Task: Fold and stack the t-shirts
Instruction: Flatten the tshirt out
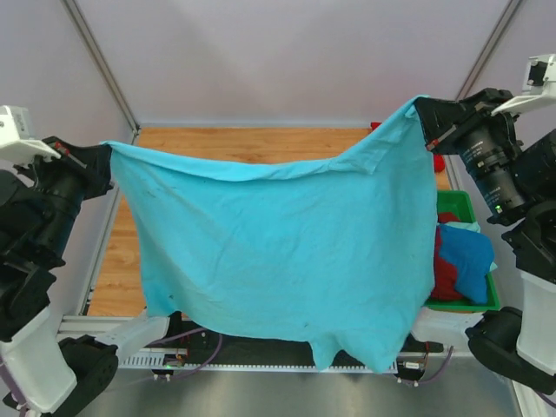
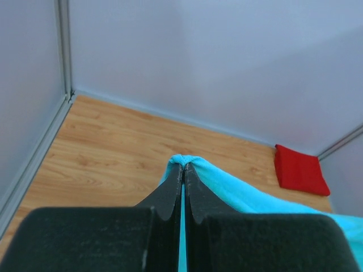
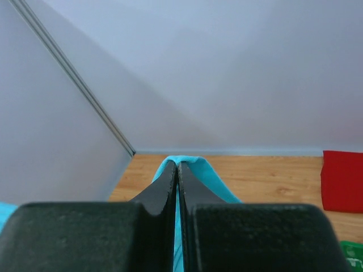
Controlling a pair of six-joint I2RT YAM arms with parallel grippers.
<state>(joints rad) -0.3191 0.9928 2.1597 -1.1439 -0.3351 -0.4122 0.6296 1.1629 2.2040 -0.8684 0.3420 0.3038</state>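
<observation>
A light turquoise t-shirt (image 1: pixel 287 252) hangs spread wide in the air above the wooden table, stretched between both arms. My left gripper (image 1: pixel 106 161) is shut on its upper left corner, and the cloth (image 2: pixel 238 192) bunches over the closed tips (image 2: pixel 184 165). At the upper right corner my right gripper (image 1: pixel 423 111) is shut on the cloth (image 3: pixel 212 175), which wraps its tips (image 3: pixel 177 164). A bright red folded t-shirt (image 2: pixel 300 170) (image 3: pixel 342 181) lies at the back right of the table. A deeper blue t-shirt (image 1: pixel 469 256) and a dark red one (image 1: pixel 445 280) lie crumpled in the tray.
A green plastic tray (image 1: pixel 460 201) stands at the right edge, and its corner (image 3: pixel 353 252) shows in the right wrist view. Grey walls with metal corner posts (image 1: pixel 100 61) close in the wooden table (image 1: pixel 261 143). The hanging shirt hides most of the table.
</observation>
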